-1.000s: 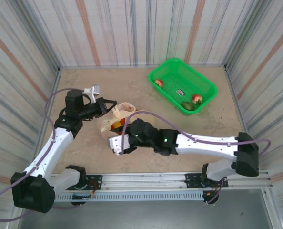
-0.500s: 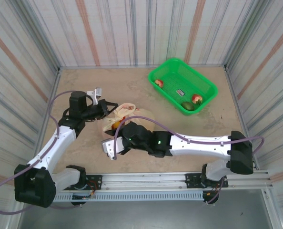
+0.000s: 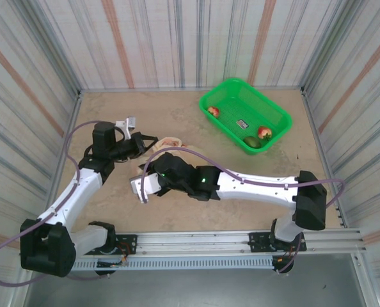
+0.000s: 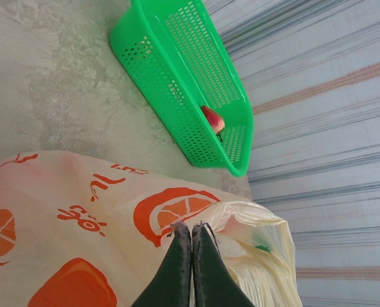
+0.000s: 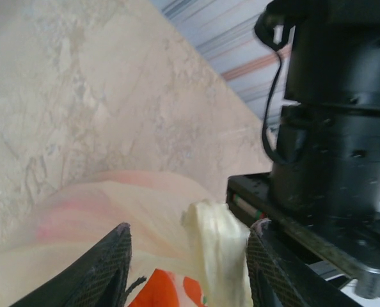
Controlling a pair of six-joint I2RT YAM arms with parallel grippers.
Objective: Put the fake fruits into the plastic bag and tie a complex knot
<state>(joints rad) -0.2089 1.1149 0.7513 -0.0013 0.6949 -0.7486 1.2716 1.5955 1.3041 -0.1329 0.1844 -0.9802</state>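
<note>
Green basket [image 3: 231,105] on beige table [image 3: 177,112]

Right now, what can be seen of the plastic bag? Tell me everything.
The plastic bag is thin, translucent and cream, printed with orange fruit slices and red lettering. It lies crumpled on the beige table between the two arms. The left hand is at the bag with fingers shut, none of its film between them. A bunched strip of the bag rises between the open fingers of the right hand, apparently without being clamped. What is inside cannot be made out.
</note>
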